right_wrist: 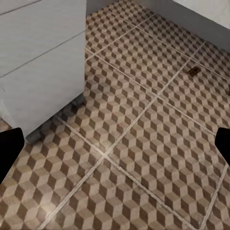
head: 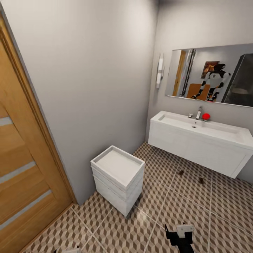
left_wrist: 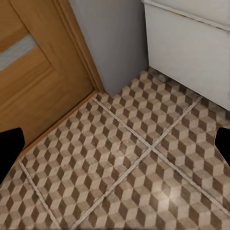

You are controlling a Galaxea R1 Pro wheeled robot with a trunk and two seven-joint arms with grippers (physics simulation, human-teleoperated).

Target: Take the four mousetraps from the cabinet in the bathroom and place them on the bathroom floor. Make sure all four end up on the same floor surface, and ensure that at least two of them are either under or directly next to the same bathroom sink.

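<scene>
Mousetraps lie on the bathroom floor [head: 182, 211] at the right of the head view. One mousetrap [head: 181, 172] sits just in front of the sink [head: 196, 140], and a second mousetrap [head: 201, 180] lies near it, a bit more to the right and close under the sink's front edge. Both are small and dark, too small to show any detail.

The right gripper [head: 180, 234] is at the bottom middle of the head view, low over the tiles and well apart from both traps, which lie higher up in the picture. In the right wrist view its fingers [right_wrist: 9, 148] stand wide apart with nothing between them, and one trap [right_wrist: 193, 71] shows in the upper right. The left gripper [left_wrist: 115, 148] is spread wide too, holding nothing, over tiles near the wooden door [left_wrist: 33, 72]. A white drawer unit [head: 117, 177] stands in the lower middle of the head view.
</scene>
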